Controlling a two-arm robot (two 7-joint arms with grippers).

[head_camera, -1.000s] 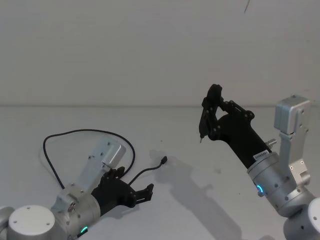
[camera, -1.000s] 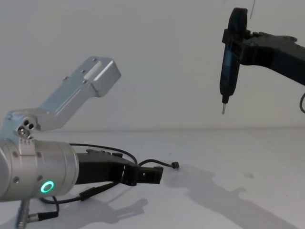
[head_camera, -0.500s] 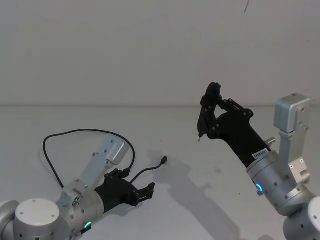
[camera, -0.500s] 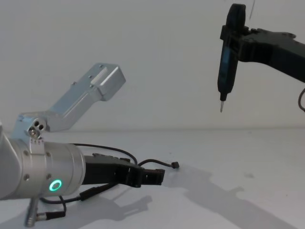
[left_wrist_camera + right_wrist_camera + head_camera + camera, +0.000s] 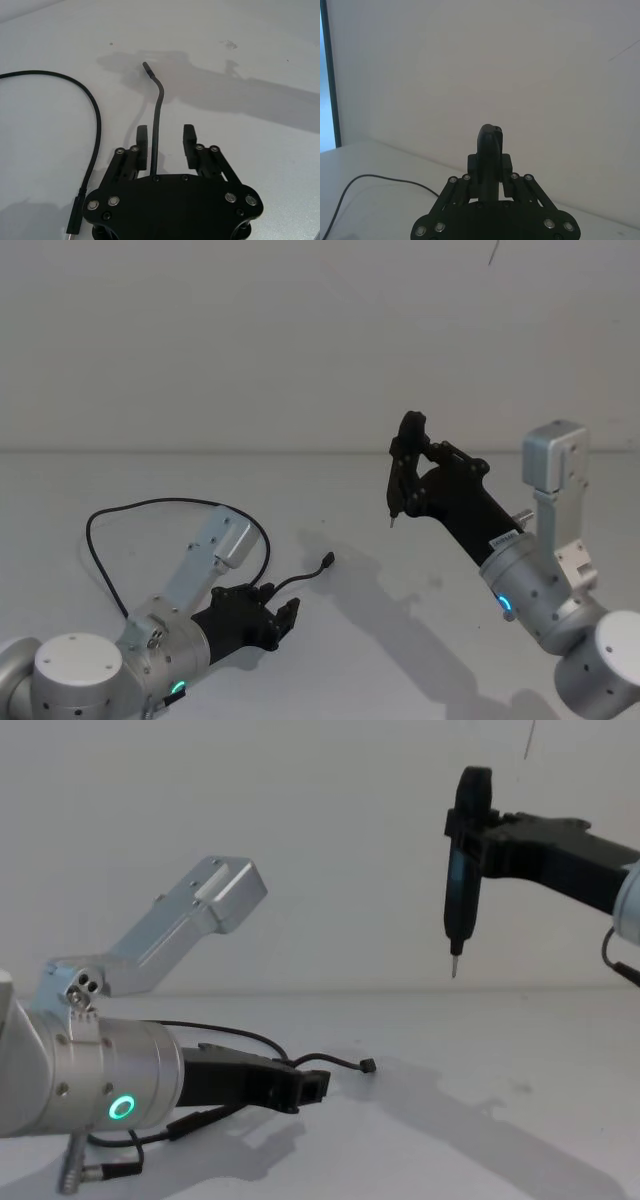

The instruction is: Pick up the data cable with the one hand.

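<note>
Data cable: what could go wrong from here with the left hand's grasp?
The data cable is thin and lies off-centre inside the open left hand; closing could nudge it aside or miss it. The right hand holds a black pointed tool high; if dropped, it could land near the cable.

Bright, even light throws soft grey shadows across the white table (image 5: 150,470).

The data cable (image 5: 158,105) looks matt and rubbery, the table (image 5: 260,45) smooth matt, the tool (image 5: 461,890) dark plastic.
</note>
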